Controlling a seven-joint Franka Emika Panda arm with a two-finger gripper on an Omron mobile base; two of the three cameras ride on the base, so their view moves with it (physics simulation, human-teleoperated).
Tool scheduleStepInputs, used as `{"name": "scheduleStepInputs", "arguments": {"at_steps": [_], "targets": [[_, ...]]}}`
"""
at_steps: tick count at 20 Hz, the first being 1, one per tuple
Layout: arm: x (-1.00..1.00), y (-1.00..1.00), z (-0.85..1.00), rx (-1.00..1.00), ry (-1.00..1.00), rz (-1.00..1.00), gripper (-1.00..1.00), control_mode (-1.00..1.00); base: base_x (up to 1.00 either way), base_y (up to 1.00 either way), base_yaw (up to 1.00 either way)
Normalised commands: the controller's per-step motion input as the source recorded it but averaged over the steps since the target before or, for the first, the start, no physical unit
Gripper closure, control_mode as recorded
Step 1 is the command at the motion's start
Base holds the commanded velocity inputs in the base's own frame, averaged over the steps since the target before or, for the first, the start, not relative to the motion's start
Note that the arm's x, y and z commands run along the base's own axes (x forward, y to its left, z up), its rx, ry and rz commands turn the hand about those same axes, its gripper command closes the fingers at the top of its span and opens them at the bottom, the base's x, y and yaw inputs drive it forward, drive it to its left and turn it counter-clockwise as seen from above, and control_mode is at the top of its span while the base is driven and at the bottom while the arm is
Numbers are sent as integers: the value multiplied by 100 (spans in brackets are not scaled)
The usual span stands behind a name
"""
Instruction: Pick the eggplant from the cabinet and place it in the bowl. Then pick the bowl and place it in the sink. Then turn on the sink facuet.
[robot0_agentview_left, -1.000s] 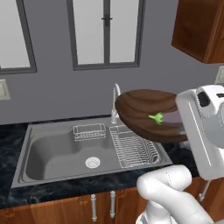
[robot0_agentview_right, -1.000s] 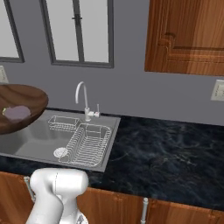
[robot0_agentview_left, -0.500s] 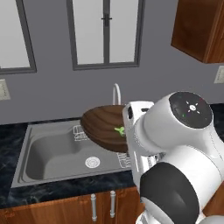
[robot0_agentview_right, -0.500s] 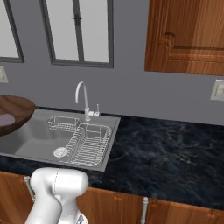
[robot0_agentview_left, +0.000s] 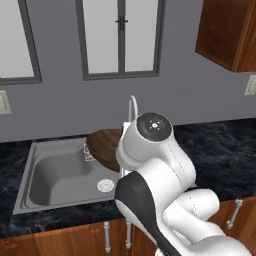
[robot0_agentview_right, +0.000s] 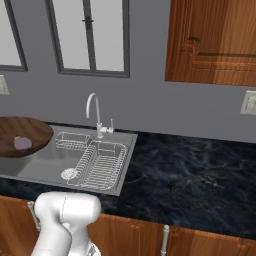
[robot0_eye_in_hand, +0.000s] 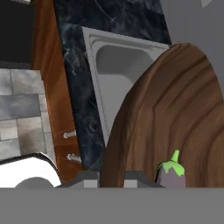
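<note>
Pincer clenched on bowl (robot0_eye_in_hand: 175, 118) rim; eggplant (robot0_eye_in_hand: 170, 174) sits inside, near the gripped edge. Bowl hangs above sink (robot0_agentview_left: 60, 175), over basin's faucet (robot0_agentview_left: 132, 107) side w/ the rack, so next move is straight down into basin.

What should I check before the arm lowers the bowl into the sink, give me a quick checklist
1. Eggplant inside the bowl: ok; it lies on the wood with its green cap up in the hand view.
2. Bowl held: ok; the gripper is shut on its rim at the bottom of the hand view.
3. Bowl over the sink: ok, partly; in the left base view it hangs over the basin's right part.
4. Landing spot: cannot tell; wire racks fill the sink's right half, and the arm hides them in the left view.
5. Faucet clearance: cannot tell; the arm covers the gap.
</note>
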Motion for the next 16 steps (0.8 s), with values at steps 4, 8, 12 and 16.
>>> {"name": "scheduleStepInputs", "arguments": {"at_steps": [4, 8, 12, 16], "targets": [[99, 30, -70, 10, 3, -11, 100, -100, 0, 0, 0], [96, 45, -63, 4, 3, -10, 100, -100, 0, 0, 0], [71, 38, -51, 0, 1, -11, 100, -100, 0, 0, 0], [18, 28, -30, 0, 0, -11, 100, -100, 0, 0, 0]]}}
